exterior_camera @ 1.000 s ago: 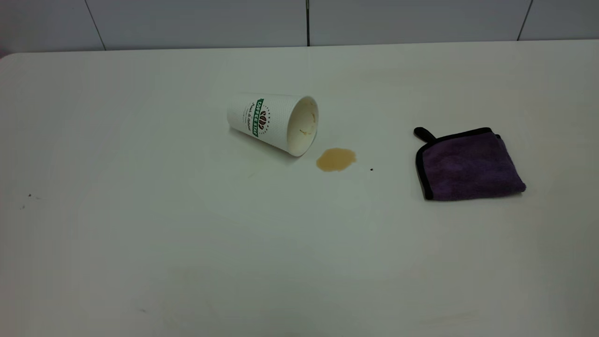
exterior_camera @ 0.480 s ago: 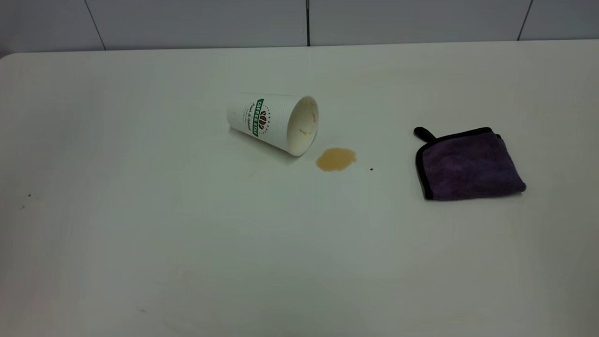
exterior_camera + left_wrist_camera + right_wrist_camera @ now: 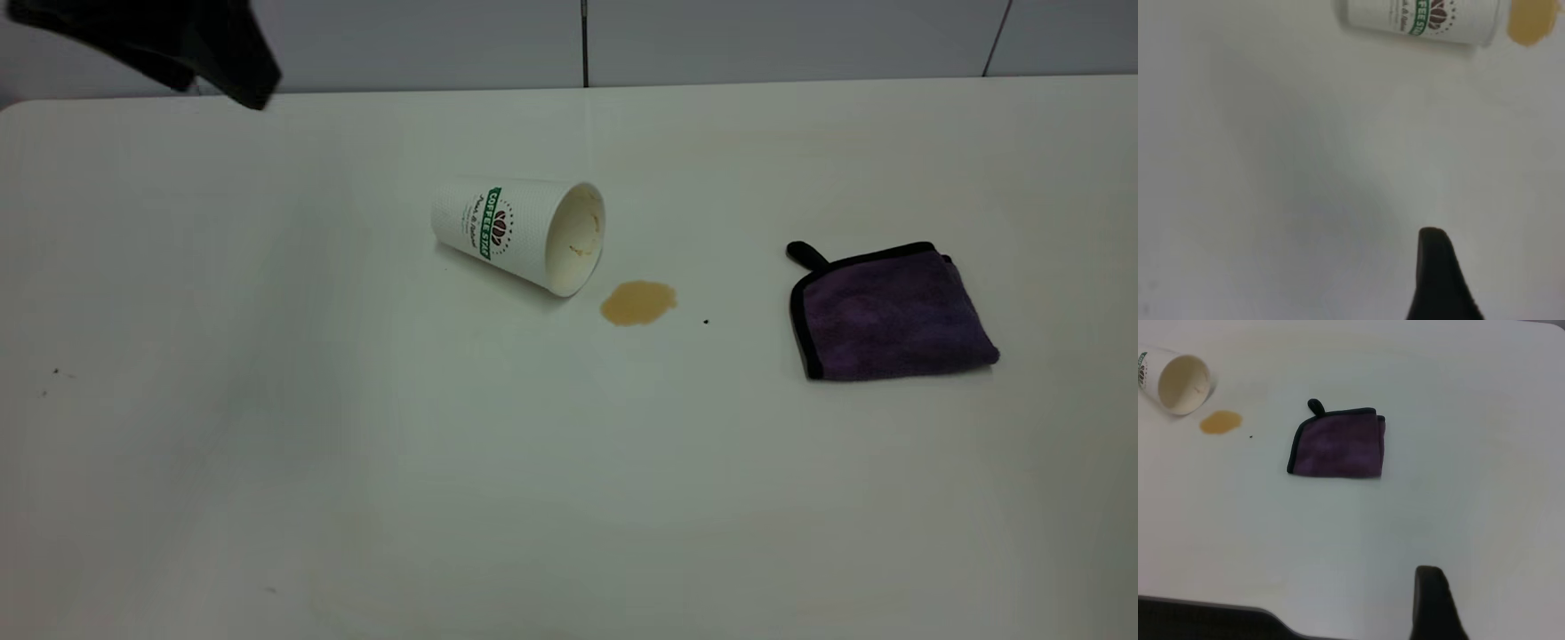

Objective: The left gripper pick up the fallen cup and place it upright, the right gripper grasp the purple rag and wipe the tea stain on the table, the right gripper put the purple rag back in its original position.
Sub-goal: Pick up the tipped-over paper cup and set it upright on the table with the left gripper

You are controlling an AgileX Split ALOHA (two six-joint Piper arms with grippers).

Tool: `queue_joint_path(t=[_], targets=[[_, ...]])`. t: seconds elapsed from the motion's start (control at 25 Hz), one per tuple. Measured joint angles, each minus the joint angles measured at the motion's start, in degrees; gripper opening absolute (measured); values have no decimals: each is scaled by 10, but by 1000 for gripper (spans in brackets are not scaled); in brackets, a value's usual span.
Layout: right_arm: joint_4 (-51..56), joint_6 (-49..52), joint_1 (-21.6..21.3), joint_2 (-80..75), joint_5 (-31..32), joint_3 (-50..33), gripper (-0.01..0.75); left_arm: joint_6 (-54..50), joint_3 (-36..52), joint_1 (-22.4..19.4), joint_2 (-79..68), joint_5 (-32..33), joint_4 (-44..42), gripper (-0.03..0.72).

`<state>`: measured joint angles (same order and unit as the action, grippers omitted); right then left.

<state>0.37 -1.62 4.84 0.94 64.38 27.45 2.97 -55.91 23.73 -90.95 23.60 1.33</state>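
The fallen cup lies on its side on the table, its mouth turned toward the tea stain just beside its rim. The purple rag, black-edged and folded, lies flat to the right of the stain. My left gripper hangs at the far left corner, high above the table and well away from the cup. The left wrist view shows a black part of the left gripper, with the cup and stain far off. Of the right gripper only a black part shows, apart from the rag.
A tiny black speck lies right of the stain. A grey panelled wall runs behind the table. In the right wrist view the table's near edge borders a dark area.
My left gripper has come into the exterior view at the far left corner; it did not show before. The cup, stain and rag have not moved.
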Motion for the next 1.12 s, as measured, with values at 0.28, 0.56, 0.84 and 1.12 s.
queue_joint_path(t=[0.28,0.56,0.84,1.12], targets=[[0,0,0,0,0,0,498,-96,-148,98,-158,37,-128,488],[0,0,0,0,0,0,498,-204,-340,174,-325,128,-259,488],[0,0,0,0,0,0,498,-278,-517,214,-478,225,-380,488],[0,0,0,0,0,0,498,-298,-591,217,-555,248,-419,488]])
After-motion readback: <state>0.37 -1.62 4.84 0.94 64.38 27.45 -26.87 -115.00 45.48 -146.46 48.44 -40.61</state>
